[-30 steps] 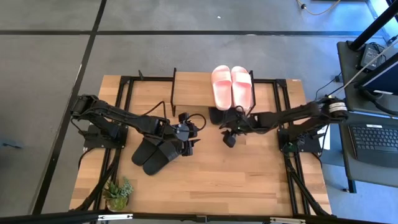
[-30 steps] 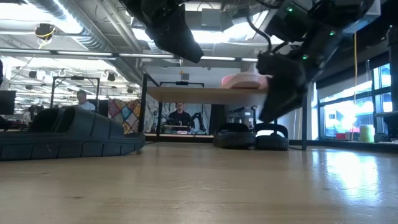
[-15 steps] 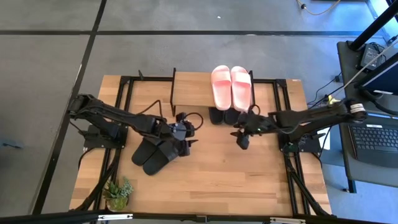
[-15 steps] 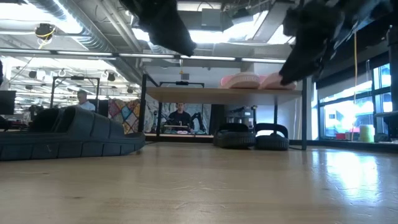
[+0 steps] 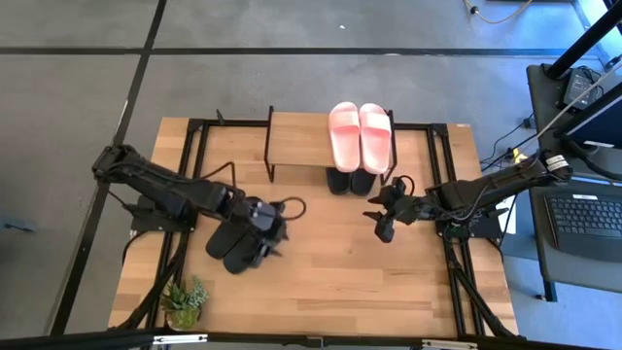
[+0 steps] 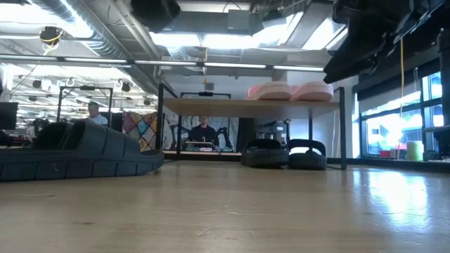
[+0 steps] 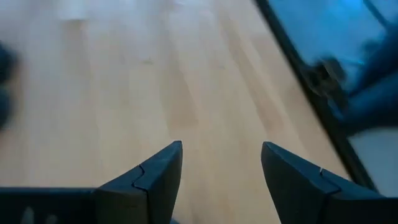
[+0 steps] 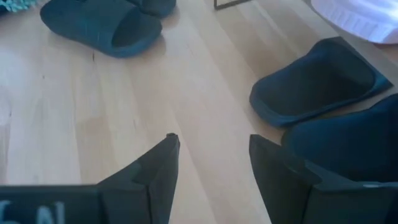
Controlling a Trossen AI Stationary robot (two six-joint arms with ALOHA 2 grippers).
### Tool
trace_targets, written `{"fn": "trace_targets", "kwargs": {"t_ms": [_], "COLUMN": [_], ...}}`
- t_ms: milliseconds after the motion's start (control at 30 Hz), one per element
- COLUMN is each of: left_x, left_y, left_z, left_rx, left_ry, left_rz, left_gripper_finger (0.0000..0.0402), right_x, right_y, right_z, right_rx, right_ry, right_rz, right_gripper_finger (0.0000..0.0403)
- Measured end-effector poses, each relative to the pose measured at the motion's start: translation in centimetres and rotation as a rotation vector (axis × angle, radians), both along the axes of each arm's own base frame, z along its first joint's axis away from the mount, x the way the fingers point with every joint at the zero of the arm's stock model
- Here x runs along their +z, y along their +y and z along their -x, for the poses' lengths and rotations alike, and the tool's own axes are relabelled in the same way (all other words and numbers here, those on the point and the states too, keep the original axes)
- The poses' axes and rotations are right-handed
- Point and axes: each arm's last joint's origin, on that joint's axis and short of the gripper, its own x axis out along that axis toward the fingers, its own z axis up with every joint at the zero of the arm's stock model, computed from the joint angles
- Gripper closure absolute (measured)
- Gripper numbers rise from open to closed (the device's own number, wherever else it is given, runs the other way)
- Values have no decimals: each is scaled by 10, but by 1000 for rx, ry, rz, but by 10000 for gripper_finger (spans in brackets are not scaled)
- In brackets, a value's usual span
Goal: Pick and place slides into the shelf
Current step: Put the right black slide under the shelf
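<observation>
**Two black slides left on the table, both grippers empty**

The pale pink pair of moulded foam slides (image 5: 362, 135) lies side by side on the light wooden top board of the low black-framed shelf (image 5: 297, 139). One matte black pair of wide-strap slides (image 5: 350, 181) sits tucked under that board, at its right end. The last matte black pair (image 5: 231, 243) lies loose on the wooden tabletop (image 5: 330, 282), in front of the shelf and off to the left.

The left gripper (image 5: 268, 237) hangs just beside that loose pair, on its right; its wrist view shows the two dark fingers (image 7: 155, 177) spread apart with only bare wood between them. The right gripper (image 5: 383, 222) sits out over the table, in front of the shelved black pair, fingers also spread and holding nothing.

The step in hand looks like picking up one of the loose slides with the left arm. A good grasp would probably straddle the wide strap or pinch the sole edge squarely, since the smooth, rounded foam may twist or slip out of a shallow bite. The material looks soft and light, so a firm close should deform it slightly rather than damage it. Lift clear before carrying it to the free left bay under the board.
</observation>
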Motion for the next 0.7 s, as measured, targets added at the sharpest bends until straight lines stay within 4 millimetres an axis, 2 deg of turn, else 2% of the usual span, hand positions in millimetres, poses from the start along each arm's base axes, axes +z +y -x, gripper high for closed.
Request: {"fn": "trace_targets", "kwargs": {"t_ms": [100, 200, 300, 400, 700], "left_x": [-5, -13, -21, -27, -64], "left_y": [-13, -26, -38, -46, -62], "left_z": [10, 26, 38, 40, 29], "left_rx": [-85, -143, -120, -60, -73], "left_ry": [51, 131, 168, 140, 285], "left_rz": [-72, -239, -444, -624, -627], "left_gripper_finger": [192, 192, 192, 192, 192], "right_x": [-1, -2, -2, -2, -1], "right_y": [0, 0, 0, -2, -3], "right_z": [1, 2, 2, 2, 2], "right_rx": [0, 0, -1, -36, -54], "right_ry": [8, 23, 29, 19, 12], "right_rz": [2, 7, 10, 42, 60], "right_gripper_finger": [207, 207, 207, 207, 207]}}
